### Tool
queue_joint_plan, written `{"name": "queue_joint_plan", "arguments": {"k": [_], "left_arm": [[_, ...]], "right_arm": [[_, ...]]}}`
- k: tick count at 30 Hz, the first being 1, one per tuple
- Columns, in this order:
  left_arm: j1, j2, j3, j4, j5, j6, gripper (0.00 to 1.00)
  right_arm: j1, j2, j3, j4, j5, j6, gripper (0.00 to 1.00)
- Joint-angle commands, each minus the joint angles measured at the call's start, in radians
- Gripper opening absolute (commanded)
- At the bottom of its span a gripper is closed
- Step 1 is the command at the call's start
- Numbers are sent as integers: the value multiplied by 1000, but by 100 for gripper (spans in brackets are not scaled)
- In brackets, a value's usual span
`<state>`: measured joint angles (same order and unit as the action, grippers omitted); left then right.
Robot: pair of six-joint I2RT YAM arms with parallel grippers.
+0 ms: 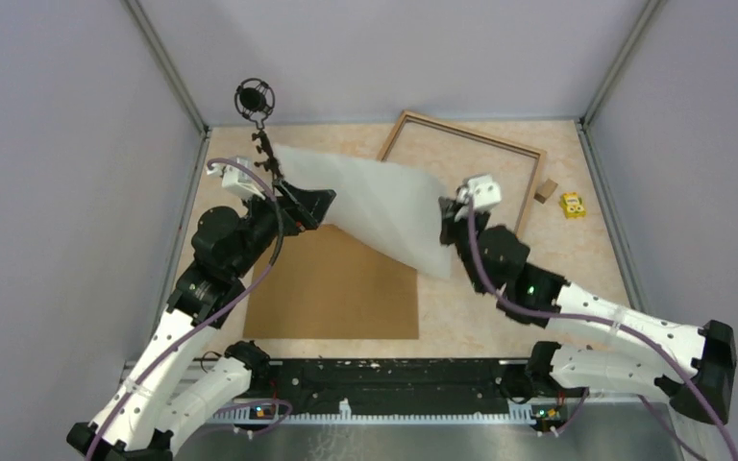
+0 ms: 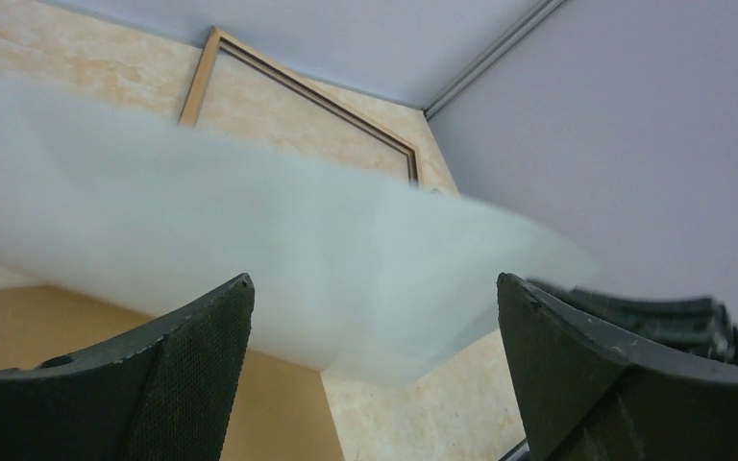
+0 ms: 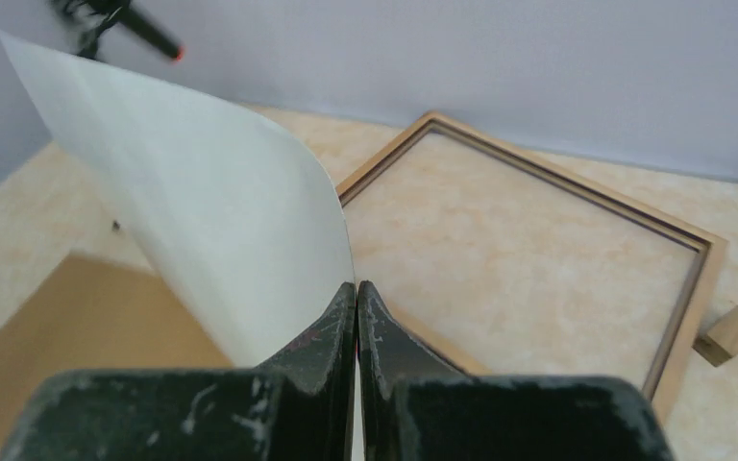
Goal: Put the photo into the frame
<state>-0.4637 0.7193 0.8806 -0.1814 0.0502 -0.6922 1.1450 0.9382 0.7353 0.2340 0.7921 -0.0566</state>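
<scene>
Nearest the arms, the brown backing board (image 1: 336, 288) lies flat on the table (image 1: 577, 259), and the photo (image 1: 384, 206) hangs in the air above its far edge, white back upward and bowed along its length. The right gripper (image 3: 356, 288) is pinched tight on the photo's right edge and seems to carry the whole sheet. The left gripper (image 2: 375, 279) stands wide apart at the opposite end, the sheet in front of its fingers but not clamped. Beyond them the frame (image 1: 474, 133) lies flat toward the far right, light wood side up and nothing inside its rails. To do this step well, the left gripper would probably best close on the free end first, so the sheet stops sagging. Both arms should then carry it level to the frame, turned to match the frame's skewed rails. One edge can go against a rail before the rest is lowered. The small wooden block (image 1: 545, 190) just right of the frame should be avoided.
</scene>
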Motion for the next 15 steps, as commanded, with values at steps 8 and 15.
{"name": "queue_joint_plan", "arguments": {"k": [8, 15], "left_arm": [[-4, 122, 29, 173, 8, 26, 98], [-39, 323, 42, 371, -81, 52, 98]], "right_arm": [[-832, 357, 391, -364, -653, 494, 0], [-1135, 784, 701, -545, -1127, 354, 0]]}}
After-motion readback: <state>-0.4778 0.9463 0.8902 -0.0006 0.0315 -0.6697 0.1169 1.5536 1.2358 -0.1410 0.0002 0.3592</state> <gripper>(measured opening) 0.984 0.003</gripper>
